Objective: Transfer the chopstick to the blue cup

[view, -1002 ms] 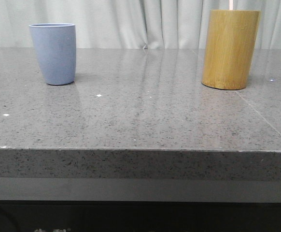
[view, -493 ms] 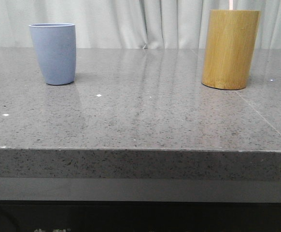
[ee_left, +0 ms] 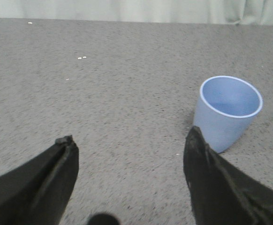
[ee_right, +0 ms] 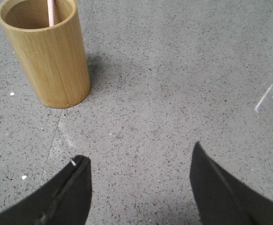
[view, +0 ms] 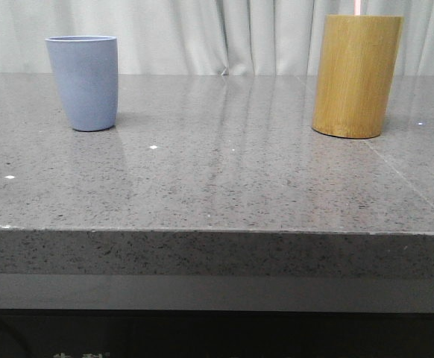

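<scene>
The blue cup [view: 83, 82] stands upright at the back left of the grey stone table [view: 217, 186]; its inside [ee_left: 230, 96] looks empty. A pale pink chopstick [view: 357, 7] pokes up out of the bamboo cylinder holder [view: 355, 74] at the back right, and its shaft [ee_right: 51, 12] leans against the holder's inner wall [ee_right: 45, 51]. My left gripper [ee_left: 129, 137] is open over bare table, the cup just beyond one fingertip. My right gripper [ee_right: 137, 152] is open too, short of the holder, nothing between its fingers.
Pale curtains [view: 224, 33] hang behind the table. The table's front edge [view: 217, 231] runs across the foreground. A seam in the stone [view: 407, 183] runs from the holder toward the front right. Bare surface lies between cup and holder.
</scene>
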Action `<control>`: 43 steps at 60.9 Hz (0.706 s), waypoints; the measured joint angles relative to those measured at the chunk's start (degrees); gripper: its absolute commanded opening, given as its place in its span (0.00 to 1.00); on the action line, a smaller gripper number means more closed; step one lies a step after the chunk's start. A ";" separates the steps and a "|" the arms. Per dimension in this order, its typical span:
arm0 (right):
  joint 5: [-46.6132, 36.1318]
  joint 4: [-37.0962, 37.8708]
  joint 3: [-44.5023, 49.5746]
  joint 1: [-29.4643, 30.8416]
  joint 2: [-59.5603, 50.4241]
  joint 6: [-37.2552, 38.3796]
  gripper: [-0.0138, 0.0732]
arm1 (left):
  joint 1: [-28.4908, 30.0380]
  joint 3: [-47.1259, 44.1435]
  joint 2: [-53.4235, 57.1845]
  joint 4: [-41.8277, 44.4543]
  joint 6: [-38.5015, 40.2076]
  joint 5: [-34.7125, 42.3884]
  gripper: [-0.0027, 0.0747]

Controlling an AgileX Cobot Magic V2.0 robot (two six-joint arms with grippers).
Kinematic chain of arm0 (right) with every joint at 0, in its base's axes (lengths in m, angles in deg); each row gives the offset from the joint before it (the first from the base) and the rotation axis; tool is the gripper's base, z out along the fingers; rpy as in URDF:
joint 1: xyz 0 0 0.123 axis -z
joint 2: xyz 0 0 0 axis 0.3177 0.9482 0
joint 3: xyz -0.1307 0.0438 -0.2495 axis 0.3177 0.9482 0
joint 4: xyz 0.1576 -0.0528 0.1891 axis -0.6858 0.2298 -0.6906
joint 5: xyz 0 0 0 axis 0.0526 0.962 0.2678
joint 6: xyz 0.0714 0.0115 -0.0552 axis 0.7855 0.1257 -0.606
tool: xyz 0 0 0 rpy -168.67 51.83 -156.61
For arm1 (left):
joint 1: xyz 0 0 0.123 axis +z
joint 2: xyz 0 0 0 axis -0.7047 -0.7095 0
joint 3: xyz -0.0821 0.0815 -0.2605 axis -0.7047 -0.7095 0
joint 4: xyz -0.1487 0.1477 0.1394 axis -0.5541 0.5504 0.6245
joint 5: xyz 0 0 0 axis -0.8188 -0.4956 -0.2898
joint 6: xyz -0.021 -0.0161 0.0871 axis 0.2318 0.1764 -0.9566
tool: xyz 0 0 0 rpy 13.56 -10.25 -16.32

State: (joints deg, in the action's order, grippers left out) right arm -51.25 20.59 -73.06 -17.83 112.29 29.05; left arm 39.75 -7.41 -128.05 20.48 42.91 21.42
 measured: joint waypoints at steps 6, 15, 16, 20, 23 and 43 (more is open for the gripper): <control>0.00 0.00 0.00 0.00 0.00 0.00 0.70 | -2.65 4.84 -5.51 0.00 -0.52 -1.66 0.66; 0.00 0.00 0.00 0.00 0.00 0.00 0.70 | -5.62 12.82 -14.19 0.00 -0.97 -6.25 0.66; 0.00 0.00 0.00 0.00 0.00 0.00 0.70 | -5.84 13.75 -15.11 0.00 -0.97 -6.87 0.66; 0.00 0.00 0.00 0.00 0.00 0.00 0.70 | -6.58 18.12 -19.32 0.00 -1.11 -10.04 0.66; 0.00 0.00 0.00 0.00 0.00 0.00 0.70 | -7.15 21.58 -22.57 0.00 -1.14 -12.64 0.66; 0.00 0.00 0.00 0.00 0.00 0.00 0.70 | -8.53 41.03 -41.32 0.03 -1.24 -25.55 0.66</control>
State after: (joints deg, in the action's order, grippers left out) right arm -51.25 20.59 -73.06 -17.83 112.29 29.05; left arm 31.21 33.62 -169.37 20.51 41.67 -4.13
